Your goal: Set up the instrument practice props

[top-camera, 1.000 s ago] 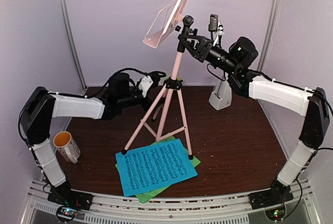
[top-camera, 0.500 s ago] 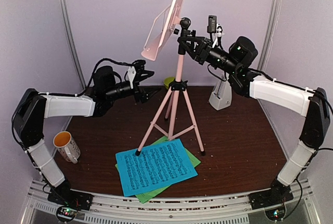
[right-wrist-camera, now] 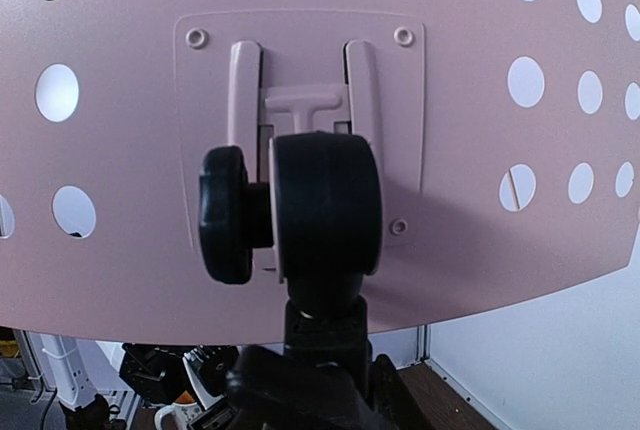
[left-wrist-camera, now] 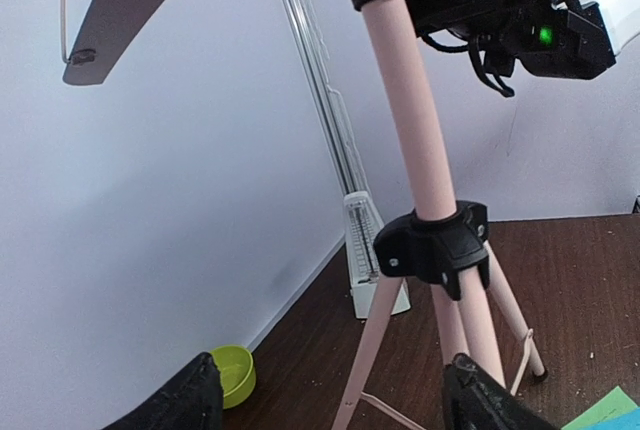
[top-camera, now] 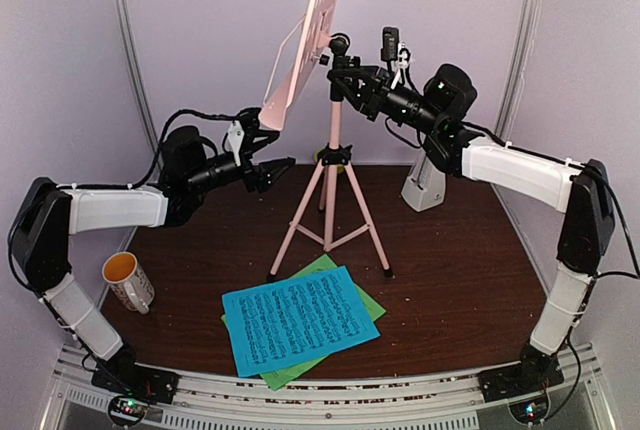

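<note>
1. Jaws: our left gripper (top-camera: 272, 172) stood wide open just beside the pole of the pink music stand (top-camera: 334, 140), near the leg collar (left-wrist-camera: 432, 245), touching nothing. Our right gripper (top-camera: 345, 78) was clamped narrow on the neck under the perforated desk (top-camera: 305, 40).
2. Stand looked upright on its tripod. Blue sheet (top-camera: 300, 320) and green sheet (top-camera: 368, 302) lay flat before its feet, and the metronome (top-camera: 425, 185) sat back right.
3. Step, as we judged it: placing and steadying the stand.
4. Next move probably called for releasing the neck only with all feet planted, then pinching a sheet by its edge.
</note>
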You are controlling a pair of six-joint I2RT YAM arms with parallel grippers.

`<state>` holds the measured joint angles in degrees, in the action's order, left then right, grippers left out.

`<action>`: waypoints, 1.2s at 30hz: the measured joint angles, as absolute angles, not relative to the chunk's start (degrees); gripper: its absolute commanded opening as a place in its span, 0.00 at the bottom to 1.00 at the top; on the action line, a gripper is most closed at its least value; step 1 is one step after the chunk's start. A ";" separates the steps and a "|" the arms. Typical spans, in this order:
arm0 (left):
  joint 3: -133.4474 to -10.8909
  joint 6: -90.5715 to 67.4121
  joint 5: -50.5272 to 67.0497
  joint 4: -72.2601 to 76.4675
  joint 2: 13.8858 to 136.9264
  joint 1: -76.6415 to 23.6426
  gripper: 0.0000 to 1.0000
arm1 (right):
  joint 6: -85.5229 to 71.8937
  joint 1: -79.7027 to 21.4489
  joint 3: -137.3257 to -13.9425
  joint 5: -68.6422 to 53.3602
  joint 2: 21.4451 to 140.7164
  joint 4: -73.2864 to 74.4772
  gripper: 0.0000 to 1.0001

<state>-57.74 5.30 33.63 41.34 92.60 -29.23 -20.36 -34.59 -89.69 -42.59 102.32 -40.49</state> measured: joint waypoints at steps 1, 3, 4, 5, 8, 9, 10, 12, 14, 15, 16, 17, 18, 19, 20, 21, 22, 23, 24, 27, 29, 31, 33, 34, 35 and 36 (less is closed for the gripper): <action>-57.74 5.30 33.65 41.10 92.49 -29.23 0.77 | -20.10 -34.59 -90.30 -42.65 103.18 -40.77 0.00; -57.74 5.30 33.67 40.69 92.36 -29.23 0.77 | -19.57 -34.59 -91.39 -42.81 104.62 -41.10 0.00; -57.74 5.28 33.67 40.47 92.33 -29.23 0.77 | -19.27 -34.59 -92.05 -42.96 105.23 -41.23 0.00; -57.71 5.28 33.67 40.36 92.31 -29.23 0.77 | -18.96 -34.59 -92.95 -43.29 105.95 -41.15 0.00; -57.39 5.06 33.76 40.23 92.27 -29.23 0.76 | -18.22 -34.59 -95.20 -44.12 107.87 -41.21 0.00; -57.25 4.86 33.85 40.21 92.27 -29.23 0.76 | -18.00 -34.59 -95.72 -44.21 108.44 -41.30 0.00; -57.08 4.60 33.91 40.23 92.27 -29.23 0.76 | -17.80 -34.59 -96.25 -44.18 108.92 -41.39 0.00; -56.77 4.12 34.09 40.21 92.27 -29.23 0.76 | -17.45 -34.59 -97.06 -44.21 109.49 -41.30 0.00; -56.40 3.79 34.17 40.21 92.27 -29.23 0.76 | -16.69 -34.59 -97.49 -44.34 109.80 -41.06 0.00; -56.21 3.66 34.17 40.21 92.27 -29.23 0.76 | -16.43 -34.61 -97.80 -44.53 109.91 -40.84 0.00; -56.03 3.55 34.22 40.21 92.27 -29.23 0.75 | -16.21 -34.65 -98.19 -44.77 110.10 -40.56 0.00; -55.79 3.44 34.24 40.21 92.27 -29.23 0.75 | -15.86 -34.65 -98.41 -44.93 110.26 -40.58 0.05; -55.61 3.29 34.26 40.18 92.27 -29.23 0.75 | -15.77 -34.68 -98.43 -45.06 110.30 -40.73 0.13; -55.48 3.18 34.30 40.16 92.27 -29.23 0.75 | -15.66 -34.76 -98.43 -45.23 110.30 -40.88 0.19; -55.42 3.03 34.35 40.14 92.27 -29.23 0.75 | -15.59 -34.81 -98.43 -45.30 110.30 -40.97 0.25; -55.35 2.81 34.41 40.21 92.27 -29.23 0.75 | -15.53 -34.89 -98.43 -45.32 110.30 -41.06 0.34; -55.27 2.52 34.54 40.34 92.27 -29.23 0.75 | -15.38 -34.96 -98.43 -45.36 110.30 -41.25 0.42; -55.05 2.17 34.61 40.51 92.27 -29.23 0.75 | -15.18 -34.98 -98.43 -45.30 110.30 -41.41 0.50; -54.76 1.85 34.70 40.66 92.27 -29.23 0.75 | -14.79 -35.00 -98.43 -44.84 110.30 -42.48 0.58; -53.87 0.93 34.76 40.88 92.27 -29.23 0.75 | -13.28 -35.00 -98.59 -43.75 109.38 -47.53 0.77; -53.36 0.38 34.76 41.15 92.27 -29.23 0.75 | -13.04 -35.00 -98.21 -42.89 108.03 -50.11 0.88; -52.82 -0.27 34.70 41.91 92.27 -29.23 0.75 | -13.34 -34.96 -96.95 -42.02 106.32 -52.21 0.90; -52.47 -1.10 34.46 42.39 92.27 -29.23 0.75 | -13.28 -34.96 -94.65 -41.30 104.29 -53.82 0.90; -52.34 -1.54 34.24 42.54 92.27 -29.23 0.75 | -13.45 -34.96 -93.21 -40.88 103.24 -54.46 0.90; -52.14 -2.02 33.89 42.83 92.27 -29.23 0.75 | -13.45 -34.96 -91.79 -40.47 102.35 -54.98 0.90; -51.99 -2.48 33.58 43.03 92.27 -29.23 0.74 | -13.52 -34.96 -89.89 -39.94 101.30 -55.37 0.90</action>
